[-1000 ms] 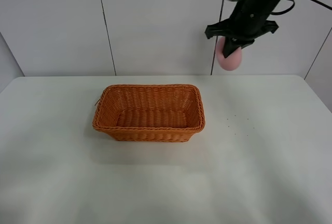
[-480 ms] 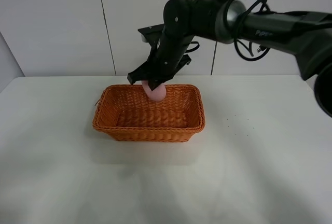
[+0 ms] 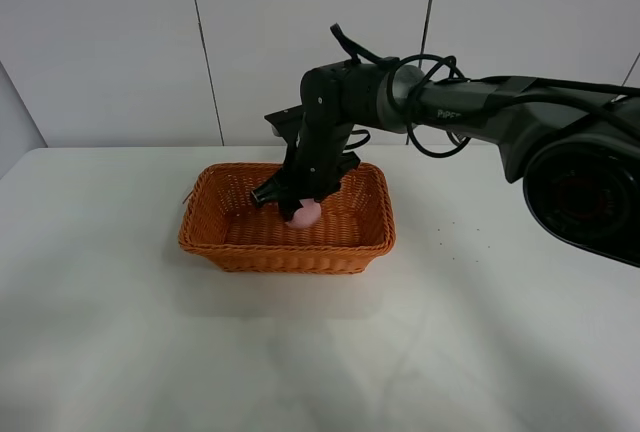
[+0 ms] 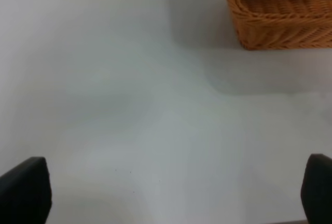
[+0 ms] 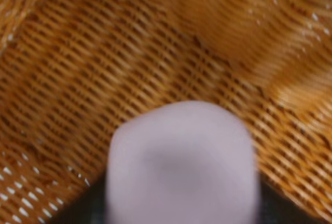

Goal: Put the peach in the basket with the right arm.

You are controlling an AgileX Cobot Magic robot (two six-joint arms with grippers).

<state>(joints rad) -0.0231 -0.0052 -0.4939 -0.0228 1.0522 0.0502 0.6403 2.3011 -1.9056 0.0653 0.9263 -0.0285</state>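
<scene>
The orange-brown wicker basket (image 3: 288, 251) stands mid-table, left of centre. The black right arm (image 3: 470, 27) reaches across from the right and down into it. Its gripper (image 3: 300, 206) is shut on the pink peach (image 3: 309, 216), which hangs low inside the basket near the middle of its floor. In the right wrist view the peach (image 5: 181, 162) fills the lower frame over the woven basket floor (image 5: 124, 63), and dark fingers (image 5: 274, 204) flank it. In the left wrist view, the left gripper (image 4: 166, 193) is open above bare table, well short of the basket's corner (image 4: 270, 24).
The white table (image 3: 480, 332) spreads around the basket on all sides. A white panelled wall (image 3: 110, 42) rises behind the table's far edge. The right arm's upper links and cables (image 3: 440, 62) hang over the basket's back right side.
The right arm swung from the upper right to above the basket, then lowered the peach from rim height down inside it. The basket has not moved.
</scene>
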